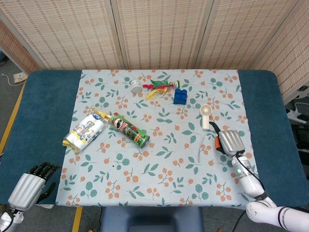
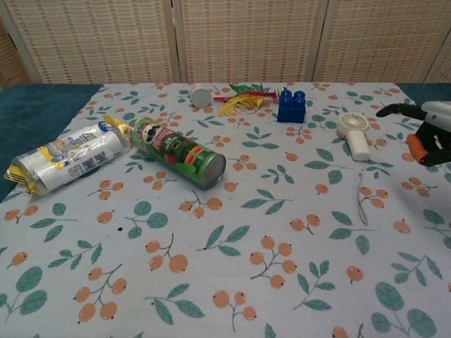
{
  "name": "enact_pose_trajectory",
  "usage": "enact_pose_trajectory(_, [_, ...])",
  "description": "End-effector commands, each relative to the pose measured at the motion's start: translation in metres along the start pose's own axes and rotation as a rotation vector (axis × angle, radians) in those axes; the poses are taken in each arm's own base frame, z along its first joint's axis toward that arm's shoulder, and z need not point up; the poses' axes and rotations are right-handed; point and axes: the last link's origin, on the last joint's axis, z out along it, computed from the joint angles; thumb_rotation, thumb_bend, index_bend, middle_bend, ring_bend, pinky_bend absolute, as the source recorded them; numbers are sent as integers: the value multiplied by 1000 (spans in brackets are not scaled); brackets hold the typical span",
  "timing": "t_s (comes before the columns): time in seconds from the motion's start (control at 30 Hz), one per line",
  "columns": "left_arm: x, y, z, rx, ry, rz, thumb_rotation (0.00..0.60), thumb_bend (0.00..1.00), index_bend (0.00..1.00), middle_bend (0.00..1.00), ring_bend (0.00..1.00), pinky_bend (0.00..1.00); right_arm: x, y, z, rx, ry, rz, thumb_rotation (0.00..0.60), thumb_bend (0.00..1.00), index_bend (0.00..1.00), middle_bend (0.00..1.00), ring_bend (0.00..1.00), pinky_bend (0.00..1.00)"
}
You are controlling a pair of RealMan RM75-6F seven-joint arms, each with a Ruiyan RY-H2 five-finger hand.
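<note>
Woven screens stand behind a blue table [image 1: 46,111] spread with a floral cloth [image 1: 159,159] printed with leaves and orange berries.

Your right hand [image 1: 230,142] hovers near the cloth's right edge, open and empty, index finger stretched out. The orange at its thumb is part of the hand. In the chest view that hand [image 2: 428,131] sits at the far right edge of the frame.

Just beyond it lies a small white handheld fan [image 1: 206,115], round head pointing away from you, handle pointing toward the hand, and apart from the fingers. A thin cord [image 2: 362,200] lies on the cloth near the fan's handle.

Your left hand [image 1: 30,187] rests low off the table's near left corner, dark fingers curled in, holding nothing.

On the cloth's left lies a green crisps tube [image 1: 129,129] on its side, touching a white and yellow snack packet [image 1: 85,131]. Toward the far edge sit a small white cup [image 1: 136,86], a red, green and yellow feathered toy [image 1: 158,87] and a blue building block [image 1: 180,95].
</note>
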Motion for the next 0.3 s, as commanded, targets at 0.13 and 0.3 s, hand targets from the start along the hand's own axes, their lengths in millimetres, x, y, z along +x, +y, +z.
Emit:
enact_pose_trajectory(0.13, [0,1,1,-8,9,3,600,422,244,303,228,407,-18,33,-93,77,55,-137,600,493,133,573,413,607])
enact_pose_trajectory(0.3, [-3,3,3,-25,2,14,600,423,244,303,228,407,-23,34,-114,121,59,-191,600,362,149,354,225,400])
